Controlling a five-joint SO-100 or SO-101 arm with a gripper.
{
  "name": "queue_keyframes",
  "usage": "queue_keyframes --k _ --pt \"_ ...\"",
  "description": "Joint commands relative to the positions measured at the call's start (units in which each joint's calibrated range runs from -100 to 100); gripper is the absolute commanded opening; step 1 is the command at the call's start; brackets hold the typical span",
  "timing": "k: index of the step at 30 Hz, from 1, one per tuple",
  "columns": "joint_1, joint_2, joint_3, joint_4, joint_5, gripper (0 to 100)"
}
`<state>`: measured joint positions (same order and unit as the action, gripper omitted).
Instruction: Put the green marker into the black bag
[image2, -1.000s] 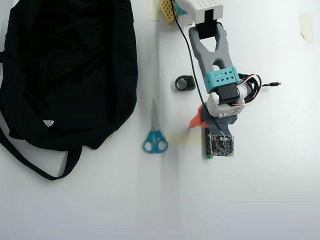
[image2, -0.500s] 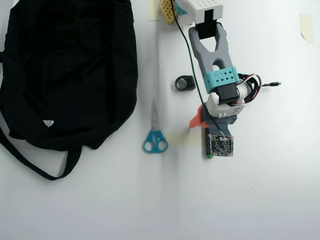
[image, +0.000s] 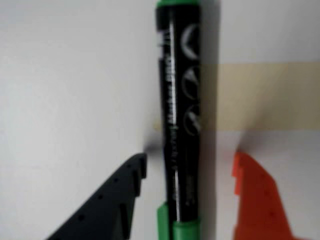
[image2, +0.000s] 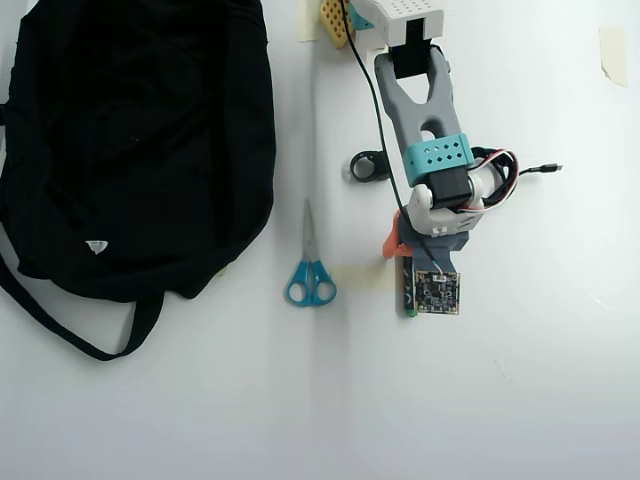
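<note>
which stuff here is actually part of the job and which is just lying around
Part of the job:
green marker, lying between the open jaws
black bag
gripper

Just lying about:
blue-handled scissors
small black ring-like part
tape strip

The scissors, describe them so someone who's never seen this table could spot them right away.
In the overhead view, start at the big black bag filling the upper left. Just right of its lower edge, on the bare white table, lie the scissors, blades pointing up the picture. Blue loop handles set them apart from the small black ring above and the arm to the right.
</note>
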<state>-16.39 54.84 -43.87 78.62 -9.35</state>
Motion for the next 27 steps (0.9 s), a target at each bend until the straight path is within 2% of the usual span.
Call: queue_keyframes --k 1,9,21,27 --pt "-0.44 -0.15 -0.07 0.28 0.23 21" --pt "-0.44 -0.15 -0.07 0.28 0.23 10" --pt "-0.59 -0.15 -0.07 0.37 0.23 8" --pt "-0.67 -0.15 -0.07 0.37 0.18 2"
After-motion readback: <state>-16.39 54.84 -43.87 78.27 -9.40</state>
